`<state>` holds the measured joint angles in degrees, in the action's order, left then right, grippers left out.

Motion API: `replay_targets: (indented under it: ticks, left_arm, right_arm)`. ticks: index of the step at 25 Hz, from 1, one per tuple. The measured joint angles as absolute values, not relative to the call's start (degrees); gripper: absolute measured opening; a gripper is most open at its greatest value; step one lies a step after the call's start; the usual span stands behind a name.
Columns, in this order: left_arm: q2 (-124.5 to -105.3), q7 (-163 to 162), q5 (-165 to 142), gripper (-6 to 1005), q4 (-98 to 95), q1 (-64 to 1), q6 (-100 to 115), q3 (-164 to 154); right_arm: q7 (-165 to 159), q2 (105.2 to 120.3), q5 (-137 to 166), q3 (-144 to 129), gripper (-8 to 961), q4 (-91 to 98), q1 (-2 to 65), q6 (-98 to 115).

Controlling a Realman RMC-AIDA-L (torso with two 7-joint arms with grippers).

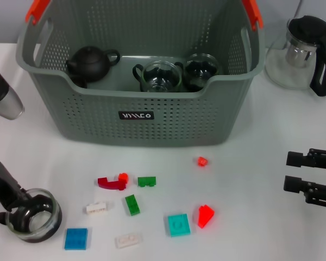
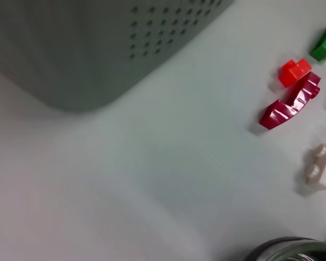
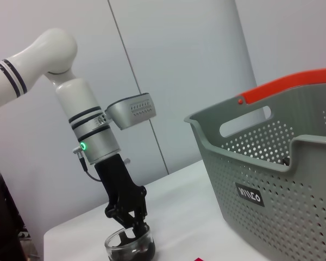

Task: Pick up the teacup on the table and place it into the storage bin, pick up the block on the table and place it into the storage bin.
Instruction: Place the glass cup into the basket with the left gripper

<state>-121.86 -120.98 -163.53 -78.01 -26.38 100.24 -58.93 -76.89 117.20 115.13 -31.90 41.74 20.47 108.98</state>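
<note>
A glass teacup [image 1: 35, 220] with a dark rim stands on the white table at the front left; its rim [image 2: 293, 250] also shows in the left wrist view. My left gripper [image 1: 13, 209] is shut on the back left of its rim, and the right wrist view shows the same gripper [image 3: 131, 231] on the teacup [image 3: 129, 247]. The storage bin [image 1: 141, 117] stands at the back centre. Loose blocks lie in front of it, among them a dark red arch [image 1: 110, 183], a green block [image 1: 146, 181] and a teal plate [image 1: 179, 224]. My right gripper [image 1: 300, 172] hangs open at the right edge.
Inside the bin are a black teapot [image 1: 89, 62] and two glass cups [image 1: 160, 76]. A glass pitcher with a black handle [image 1: 304, 51] stands at the back right. A black and metal part of my left arm is at the left edge.
</note>
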Motion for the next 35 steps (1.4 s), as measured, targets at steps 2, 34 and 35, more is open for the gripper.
replay_targets:
  ticks: [2,34,35]
  left_arm:
    - [-121.87,-120.9,-163.3,145,-78.0,-26.7,100.9,-58.2]
    - [-110.2,-133.1,-116.0,62,-65.7,-51.8,90.3,-47.9]
    - [-109.8,-134.7,-119.2,63,-67.0,-52.8,88.7,-50.9]
  right_arm:
    - [-76.9,117.18,115.1,-31.9,604,41.7,20.5,109.0]
    - [-76.9,116.83,115.1,-31.9,603,41.0,20.4,109.0]
    - [-76.9,116.84,115.1,-31.9,603,41.0,20.3,109.0]
